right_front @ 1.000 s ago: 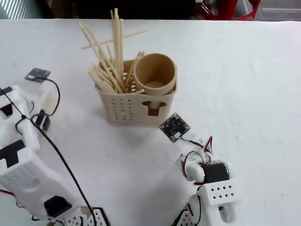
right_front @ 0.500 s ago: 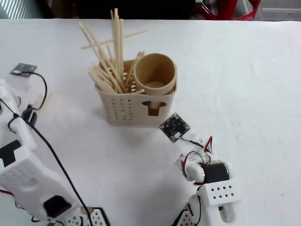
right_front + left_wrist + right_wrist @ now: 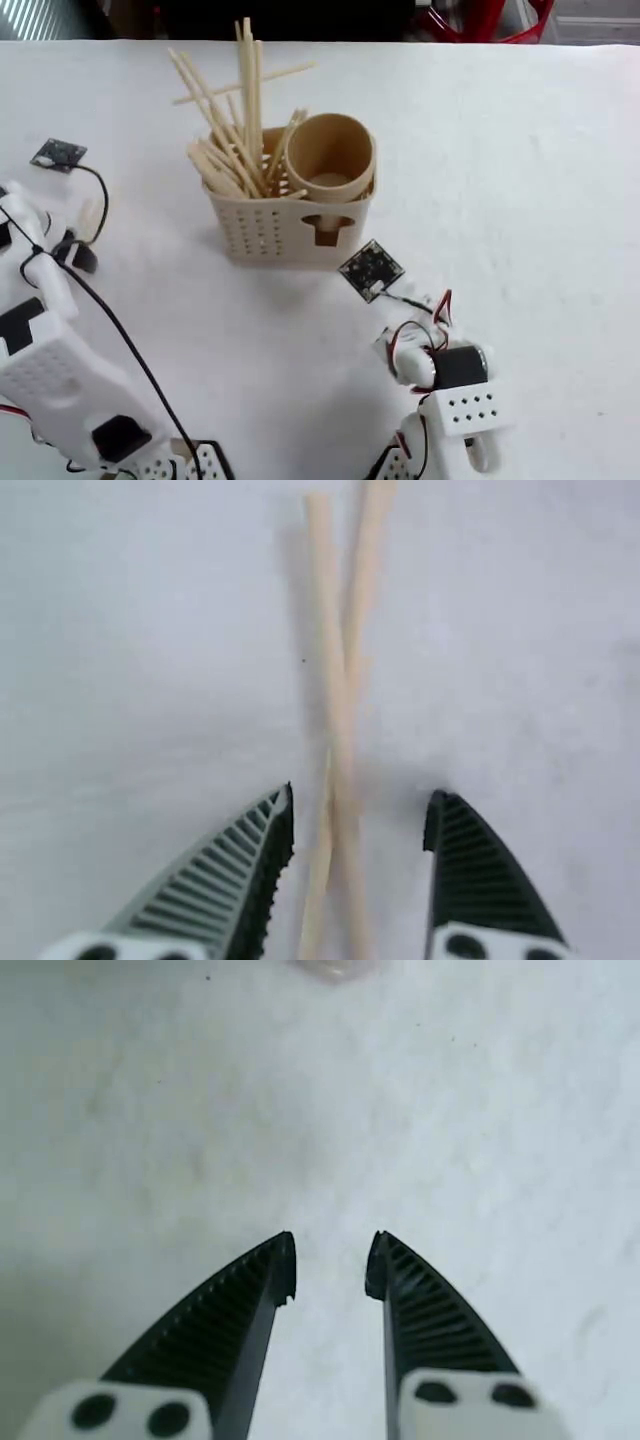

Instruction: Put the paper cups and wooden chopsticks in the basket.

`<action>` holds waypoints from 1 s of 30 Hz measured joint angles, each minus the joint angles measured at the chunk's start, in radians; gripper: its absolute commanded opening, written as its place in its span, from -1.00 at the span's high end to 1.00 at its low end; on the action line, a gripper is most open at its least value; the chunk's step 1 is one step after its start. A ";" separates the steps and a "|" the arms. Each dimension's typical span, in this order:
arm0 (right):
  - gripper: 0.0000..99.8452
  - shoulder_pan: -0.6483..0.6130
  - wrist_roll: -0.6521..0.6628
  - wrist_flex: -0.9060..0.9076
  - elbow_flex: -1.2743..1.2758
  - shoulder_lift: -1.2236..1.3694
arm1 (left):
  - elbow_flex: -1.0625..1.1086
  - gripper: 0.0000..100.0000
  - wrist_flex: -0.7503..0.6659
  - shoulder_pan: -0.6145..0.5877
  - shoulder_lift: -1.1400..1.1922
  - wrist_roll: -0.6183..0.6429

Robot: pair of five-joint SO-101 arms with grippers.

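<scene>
While left hand (image 3: 360,793) gapes | chopsticks (image 3: 337,705) crossed; long axes pointing away

This is looking like a robotics lab or a maker's workbench. Two small white plastic arms, the left arm (image 3: 50,370) and the right arm (image 3: 455,395), are sitting at the near edge of a plain white tabletop (image 3: 520,150). Red and black wires (image 3: 443,303) are hanging loose on the right arm, a black cable (image 3: 120,330) is trailing over the left one, and bare circuit boards (image 3: 371,270) are showing at both wrists. The left pincer (image 3: 360,793) and the right pincer (image 3: 331,1238) are showing ridged black fingers (image 3: 240,1310) on white mounts. Something red (image 3: 480,20) is poking in beyond the tabletop's far edge.
</scene>
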 measured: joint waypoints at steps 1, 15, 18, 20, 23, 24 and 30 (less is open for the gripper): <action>0.75 0.000 0.000 0.000 0.000 0.000 | 0.015 0.80 -0.012 0.003 -0.002 0.000; 0.75 0.000 0.000 0.000 0.000 0.000 | 0.118 0.95 0.038 0.051 -0.031 -0.061; 0.75 0.000 0.000 0.000 0.000 0.000 | 0.095 0.95 0.129 0.058 -0.038 -0.063; 0.75 0.000 0.000 0.000 0.000 0.000 | 0.078 0.95 0.201 0.058 -0.058 -0.043; 0.75 0.000 0.000 0.000 0.000 0.000 | 0.032 0.95 0.290 0.061 -0.126 0.005; 0.75 0.000 0.000 0.000 0.000 0.000 | 0.017 0.95 0.321 0.061 -0.167 0.017; 0.88 0.000 0.000 0.000 0.000 0.000 | -0.008 0.95 0.396 0.075 -0.535 0.115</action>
